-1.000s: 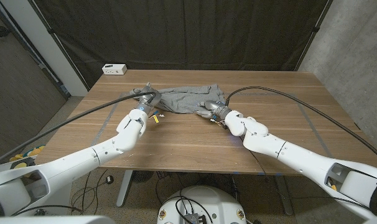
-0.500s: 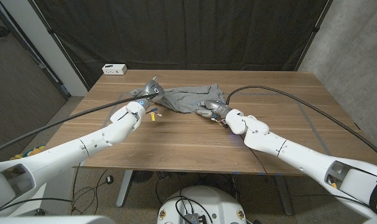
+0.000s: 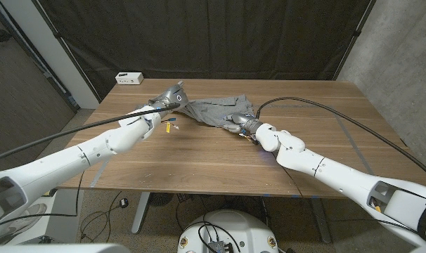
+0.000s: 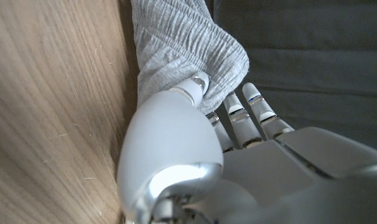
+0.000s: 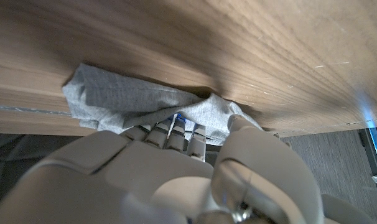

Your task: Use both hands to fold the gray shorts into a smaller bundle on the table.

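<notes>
1 gray shorts (image 3: 216, 111), 1 white box (image 3: 129, 77), 1 table (image 3: 220, 158).

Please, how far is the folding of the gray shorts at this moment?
Done: both hands have hold of the gray shorts. The left hand grips the elastic waistband end, the right hand holds a bunched edge at the near side.
In hand: the left end looks raised off the wooden table.
Left: no finished fold is visible; most of the cloth lies spread between the hands, so the bundle is not yet made.
</notes>
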Motion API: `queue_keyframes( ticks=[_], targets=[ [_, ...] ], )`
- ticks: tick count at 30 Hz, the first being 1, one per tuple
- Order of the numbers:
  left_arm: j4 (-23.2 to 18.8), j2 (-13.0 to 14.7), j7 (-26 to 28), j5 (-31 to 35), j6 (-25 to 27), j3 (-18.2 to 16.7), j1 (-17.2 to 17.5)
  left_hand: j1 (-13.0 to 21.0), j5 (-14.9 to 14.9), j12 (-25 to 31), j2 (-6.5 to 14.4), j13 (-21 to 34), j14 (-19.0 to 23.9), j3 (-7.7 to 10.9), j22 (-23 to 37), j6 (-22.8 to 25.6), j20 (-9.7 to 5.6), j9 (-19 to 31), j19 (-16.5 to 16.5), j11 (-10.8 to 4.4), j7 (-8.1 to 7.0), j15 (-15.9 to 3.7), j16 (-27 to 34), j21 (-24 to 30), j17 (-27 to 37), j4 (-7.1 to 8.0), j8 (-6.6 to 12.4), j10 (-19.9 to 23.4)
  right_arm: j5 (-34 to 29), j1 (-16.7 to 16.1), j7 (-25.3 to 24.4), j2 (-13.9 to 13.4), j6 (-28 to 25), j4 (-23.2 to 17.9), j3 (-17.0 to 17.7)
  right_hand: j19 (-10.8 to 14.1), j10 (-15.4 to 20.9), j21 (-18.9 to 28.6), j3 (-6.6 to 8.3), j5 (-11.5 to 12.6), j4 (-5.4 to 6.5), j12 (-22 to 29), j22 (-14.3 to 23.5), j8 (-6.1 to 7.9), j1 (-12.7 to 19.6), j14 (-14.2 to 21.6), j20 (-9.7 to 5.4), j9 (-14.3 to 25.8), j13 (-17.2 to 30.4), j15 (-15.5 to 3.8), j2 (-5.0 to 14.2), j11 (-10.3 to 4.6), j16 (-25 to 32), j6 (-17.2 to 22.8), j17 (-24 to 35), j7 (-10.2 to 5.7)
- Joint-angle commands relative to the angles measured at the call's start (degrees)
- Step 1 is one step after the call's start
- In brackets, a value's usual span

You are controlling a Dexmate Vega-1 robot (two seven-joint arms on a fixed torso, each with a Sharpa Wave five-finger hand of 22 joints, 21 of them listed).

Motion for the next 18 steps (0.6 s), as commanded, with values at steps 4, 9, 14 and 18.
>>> queue_keyframes(
  ticks=[4, 9, 14, 18],
  targets=[
    [-1.55, 2.61, 3.05, 5.93, -12.12, -0.16, -4.97, 0.40, -0.51, -0.08, -0.14, 0.44, 0.53, -0.02, -0.04, 0.09, -0.60, 0.13, -0.01, -0.49, -0.43, -10.25, 0.44, 0.38, 0.31, -0.54, 0.54, -0.07, 1.13, 0.03, 0.04, 0.25, 0.98, 1.18, 0.10, 3.14, 0.41, -0.03, 0.59, 0.32, 0.06, 0.27, 0.30, 0.19, -0.52, 0.43, 3.22, 0.08, -0.05, -0.40, 0.08, -0.19, 0.24, 0.56, -0.08, -0.05],
    [-1.05, 2.44, 4.56, 7.45, -13.74, 0.07, -6.47, 0.55, -0.63, -0.12, -0.05, 0.57, 0.53, -0.02, -0.06, 0.02, -0.73, 0.10, 0.04, -0.47, -0.46, -10.35, 0.53, 0.48, 0.43, -0.64, 0.60, -0.13, 1.22, 0.18, -0.60, 0.56, 1.74, 1.96, 0.06, 3.18, 0.43, -0.13, 0.76, 0.32, 0.04, 0.27, 0.31, 0.17, -0.58, 0.34, 3.22, 0.08, -0.05, -0.43, 0.08, -0.21, 0.21, 0.58, -0.17, -0.06],
    [-0.31, 1.77, 5.06, 9.05, -15.25, 0.65, -8.49, 0.68, -0.79, -0.16, 0.00, 0.74, 0.46, -0.04, -0.07, -0.02, -0.88, 0.07, 0.08, -0.48, -0.59, -10.34, 0.60, 0.60, 0.55, -0.73, 0.71, -0.17, 1.45, 0.45, -0.17, 0.81, 1.72, 2.48, -0.11, 3.15, 0.44, -0.25, 0.91, 0.33, 0.03, 0.27, 0.31, 0.16, -0.64, 0.28, 3.26, 0.08, -0.05, -0.43, 0.08, -0.20, 0.20, 0.63, -0.26, -0.07],
    [0.97, 1.17, 6.67, 9.86, -16.07, 1.28, -10.28, 0.78, -0.89, -0.20, 0.06, 0.86, 0.45, -0.03, -0.08, -0.09, -0.92, 0.05, 0.08, -0.48, -0.65, -10.38, 0.66, 0.69, 0.64, -0.78, 0.77, -0.23, 1.37, 0.56, -0.07, 0.87, 1.57, 2.75, -0.32, 3.16, 0.45, -0.33, 1.03, 0.33, 0.01, 0.27, 0.31, 0.14, -0.68, 0.27, 3.23, 0.08, -0.06, -0.44, 0.07, -0.26, 0.21, 0.62, -0.32, -0.05]
  ],
)
